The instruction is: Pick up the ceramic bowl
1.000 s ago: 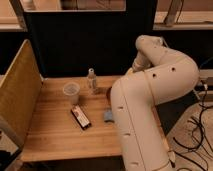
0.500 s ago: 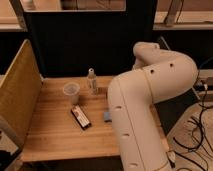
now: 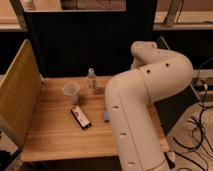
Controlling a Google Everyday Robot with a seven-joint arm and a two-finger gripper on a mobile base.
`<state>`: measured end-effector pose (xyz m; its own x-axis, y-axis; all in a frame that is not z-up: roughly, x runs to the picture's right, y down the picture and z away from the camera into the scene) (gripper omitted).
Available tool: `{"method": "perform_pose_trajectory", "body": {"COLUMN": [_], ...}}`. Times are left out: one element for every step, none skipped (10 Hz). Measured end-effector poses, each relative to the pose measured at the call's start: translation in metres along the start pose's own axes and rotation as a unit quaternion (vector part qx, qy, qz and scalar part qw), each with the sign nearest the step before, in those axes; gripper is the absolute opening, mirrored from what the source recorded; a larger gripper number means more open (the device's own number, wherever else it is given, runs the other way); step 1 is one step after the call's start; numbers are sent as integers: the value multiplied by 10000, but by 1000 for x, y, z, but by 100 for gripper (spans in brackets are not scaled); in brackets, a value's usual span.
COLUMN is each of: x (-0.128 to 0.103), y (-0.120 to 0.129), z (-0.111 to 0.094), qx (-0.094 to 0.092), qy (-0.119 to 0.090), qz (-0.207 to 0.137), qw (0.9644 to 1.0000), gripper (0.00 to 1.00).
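Since the bulky white arm (image 3: 145,100) folds over the right side of the wooden table (image 3: 50,137), the gripper is hidden behind it and its state cannot be told. The bowl is hidden too. Left of the arm lie a grey pad (image 3: 106,116), a dark bar (image 3: 80,116), a clear cup (image 3: 71,92) and a small bottle (image 3: 91,80).

The one camera looks obliquely down from above and behind the arm (image 3: 150,85), well back from the tabletop (image 3: 50,135), the gripper's jaws hidden beyond that arm.
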<state>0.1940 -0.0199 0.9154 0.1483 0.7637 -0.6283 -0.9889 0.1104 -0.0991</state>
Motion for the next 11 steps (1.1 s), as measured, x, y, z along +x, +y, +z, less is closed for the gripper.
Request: {"method": "perform_pose_trajectory", "body": {"x": [5,9,11,12,13,14,17,20,24,26,29], "y": [0,-1,-3,-4,-7,-8,-8,-6,-2,3,9], "z": [13,24,31,39,48,54,62,71,79,83,86], "qx": [29,64,98,131,162,166,157,146,52,-103,-345], "qy": [147,259,331,399,481,546,648,753,888,958,1037], "qz": [16,60,104,151,249,305,365,397,442,469,454], "qw": [9999,9996,9993,9990,9984,9979,9971,9963,9951,9942,9930], "gripper": [80,80,80,80,80,80,80,80,78,73,62]}}
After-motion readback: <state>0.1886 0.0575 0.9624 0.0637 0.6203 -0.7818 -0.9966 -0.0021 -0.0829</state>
